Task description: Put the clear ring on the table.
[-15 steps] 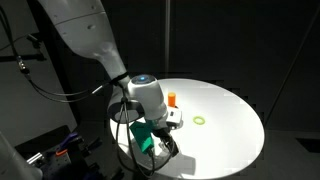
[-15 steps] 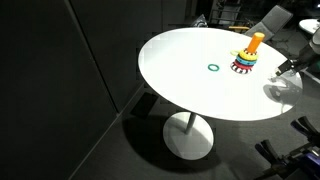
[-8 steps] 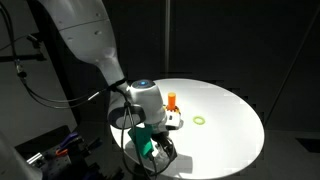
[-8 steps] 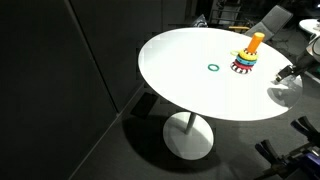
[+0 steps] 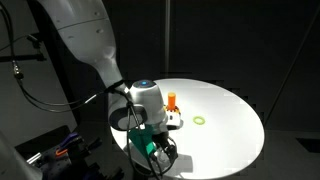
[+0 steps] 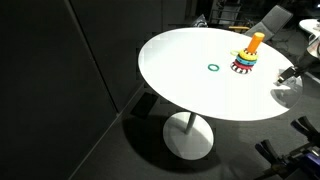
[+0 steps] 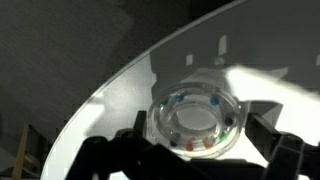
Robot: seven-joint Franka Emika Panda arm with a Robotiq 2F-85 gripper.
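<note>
In the wrist view the clear ring (image 7: 168, 118) sits at the middle of the frame, seen face-on as a round see-through band; being round it has no long axis, and its hole faces straight at the camera; small coloured specks show through its lower rim. The claw (image 7: 197, 132) comes in from the bottom edge; its dark fingers (image 7: 268, 142) stand one at the lower left and one at the lower right, on either side of the ring, but the claw is fully open and not pinching the ring. Behind the ring lies the white desk (image 7: 270, 60), which fills the upper right, with its curved edge running from the lower left to the top; grey shadows fall around the ring; whether the ring touches the desk I cannot tell.

In an exterior view the claw (image 5: 162, 152) hangs low over the lower-left rim of the desk (image 5: 235, 135); the ring is too faint to make out there; the ring toy (image 5: 171, 100) stands just above it in the frame, and a yellow-green ring (image 5: 200, 120) lies flat further right. In an exterior view the claw (image 6: 292, 72) is at the right edge of the frame, near the rim of the desk (image 6: 180, 75), with the ring toy (image 6: 247, 55) to its upper left and the green ring (image 6: 213, 68) well apart, toward the middle.
</note>
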